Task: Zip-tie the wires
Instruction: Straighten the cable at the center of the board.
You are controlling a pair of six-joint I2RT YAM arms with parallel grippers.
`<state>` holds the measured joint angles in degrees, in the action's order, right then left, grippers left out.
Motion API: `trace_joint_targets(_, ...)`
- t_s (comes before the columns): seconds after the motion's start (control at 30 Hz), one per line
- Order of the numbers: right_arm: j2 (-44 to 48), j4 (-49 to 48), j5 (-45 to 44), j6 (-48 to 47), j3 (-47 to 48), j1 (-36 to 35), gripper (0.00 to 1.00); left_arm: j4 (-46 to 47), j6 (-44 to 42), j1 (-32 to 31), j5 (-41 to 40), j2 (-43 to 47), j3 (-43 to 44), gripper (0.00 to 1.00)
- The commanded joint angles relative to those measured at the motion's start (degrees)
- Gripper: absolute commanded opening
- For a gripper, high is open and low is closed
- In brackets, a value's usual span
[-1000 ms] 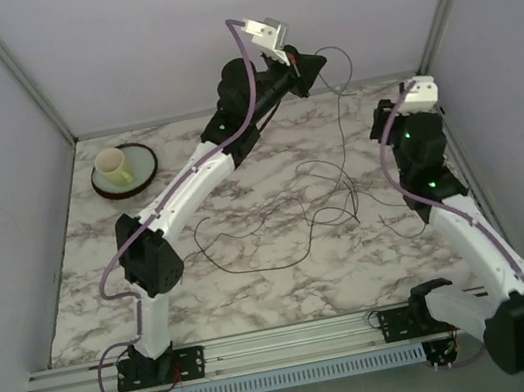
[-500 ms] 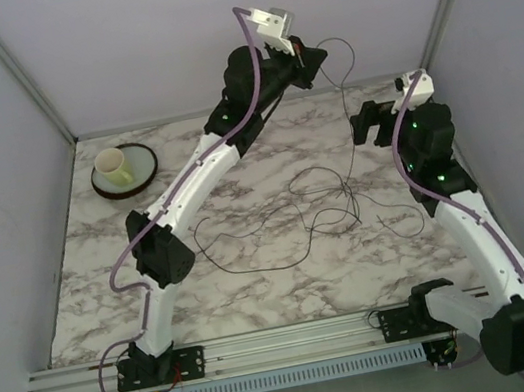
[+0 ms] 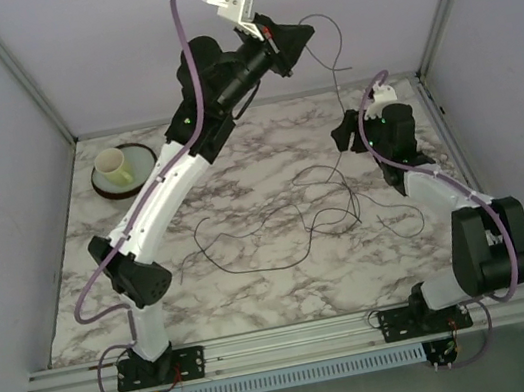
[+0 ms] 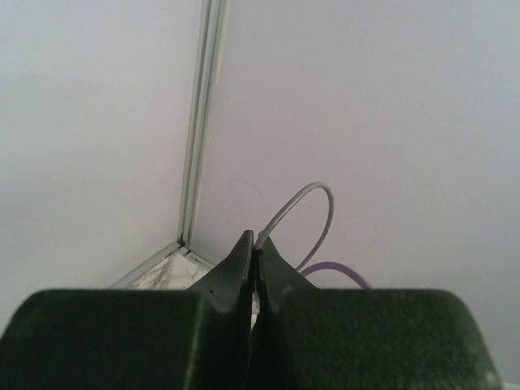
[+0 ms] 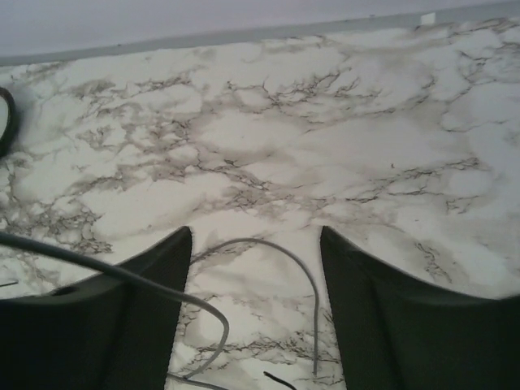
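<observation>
We find the wires (image 3: 343,197) in loose loops mid-way across the marble table (image 3: 260,298); one strand rises from them toward the far wall. Just beyond, the right gripper (image 3: 340,131) sits well above the table, fingers (image 5: 138,309) spread wide and holding nothing; a strand curls on the marble between them. Farthest, the left gripper (image 3: 300,35) is raised before the back wall, jaws pressed together on the risen strand; a cup (image 3: 111,164) stands on a plate (image 3: 147,167) at far left.
</observation>
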<state>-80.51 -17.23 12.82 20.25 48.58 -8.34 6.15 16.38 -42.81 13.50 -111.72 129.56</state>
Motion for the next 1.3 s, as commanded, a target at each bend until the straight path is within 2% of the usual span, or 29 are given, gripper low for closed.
trace_joint_targets(0.0,-0.2,-8.4,3.4,2.2,-0.3,0.4,0.50,-0.8,-1.2,0.1,-0.3,3.3,-0.7,0.00)
trace_joint_targets(0.13,3.7,-5.8,1.1,0.4,-0.4,0.4,0.12,-3.0,-2.0,1.4,-1.1,7.0,-4.3,0.00)
trace_joint_targets(0.2,6.6,-1.9,-1.8,-1.3,0.3,0.4,0.01,-3.6,-2.7,2.6,-3.0,9.5,-7.8,0.00)
trace_joint_targets(0.4,14.1,9.5,-13.2,-8.9,4.6,0.5,0.00,-6.4,-4.3,7.6,-8.4,18.0,-21.5,0.00)
trace_joint_targets(0.53,14.0,26.2,-20.0,-14.8,15.0,0.5,0.00,-15.8,-6.8,9.5,-12.3,23.2,-29.3,0.00)
trace_joint_targets(0.67,14.0,41.8,-19.7,-15.2,20.3,0.5,0.00,-28.5,-9.5,10.0,-18.4,27.3,-34.5,0.00)
trace_joint_targets(0.8,15.0,54.0,-16.3,-12.4,20.5,-0.3,0.00,-41.3,-11.6,10.1,-20.3,29.0,-35.9,0.00)
trace_joint_targets(0.97,15.4,61.7,-12.7,-9.0,17.6,-3.1,0.00,-54.2,-13.2,10.1,-26.1,29.8,-35.8,0.00)
trace_joint_targets(1.1,12.1,65.0,-11.8,-8.0,16.9,-7.7,0.00,-59.9,-13.6,10.1,-29.6,29.6,-37.0,0.00)
trace_joint_targets(1.27,4.9,70.2,-17.5,-6.3,18.5,-14.8,0.00,-62.7,-13.7,10.1,-31.5,28.8,-41.2,0.00)
